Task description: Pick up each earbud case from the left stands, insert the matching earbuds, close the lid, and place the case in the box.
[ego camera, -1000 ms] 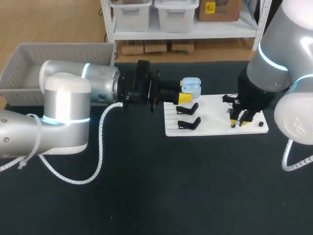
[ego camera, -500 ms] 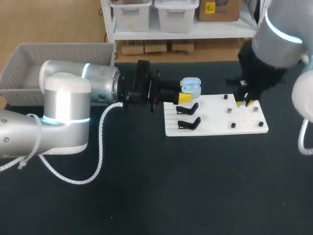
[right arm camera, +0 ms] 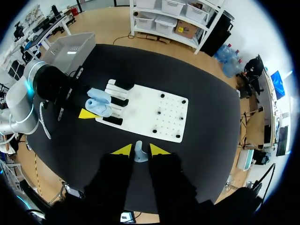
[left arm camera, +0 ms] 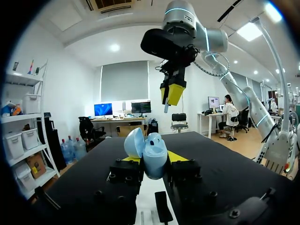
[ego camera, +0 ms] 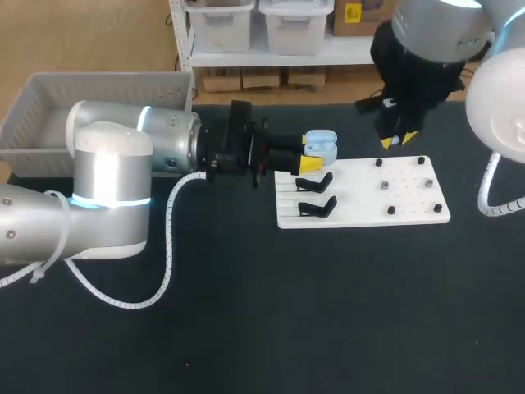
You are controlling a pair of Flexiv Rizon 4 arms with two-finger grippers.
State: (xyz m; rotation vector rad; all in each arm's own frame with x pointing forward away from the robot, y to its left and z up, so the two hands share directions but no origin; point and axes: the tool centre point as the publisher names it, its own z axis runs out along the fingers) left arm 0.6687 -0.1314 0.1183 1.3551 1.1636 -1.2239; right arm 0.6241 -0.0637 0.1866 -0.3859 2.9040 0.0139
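My right gripper (ego camera: 396, 139) has come up off the white board (ego camera: 410, 201). A second ago it was down among the pegs at the board's right part; now it hangs above the board's far edge, swung toward the middle of the table. The right wrist view shows why: a pale blue earbud (right arm camera: 139, 153) sits pinched between the yellow tips, so the pick has worked.

My left gripper (ego camera: 310, 153) has not moved at all. It stays clamped on the case (ego camera: 321, 147), held level just above the board's left end and over the three black stands (ego camera: 316, 182), all bare. From the left wrist view the lid is tipped open, with the right gripper high ahead of it and well apart.

So I judge the carry toward the case is under way. The insertion itself is not yet done, and neither is the lid or the trip to the box (ego camera: 49, 98) at the far left.
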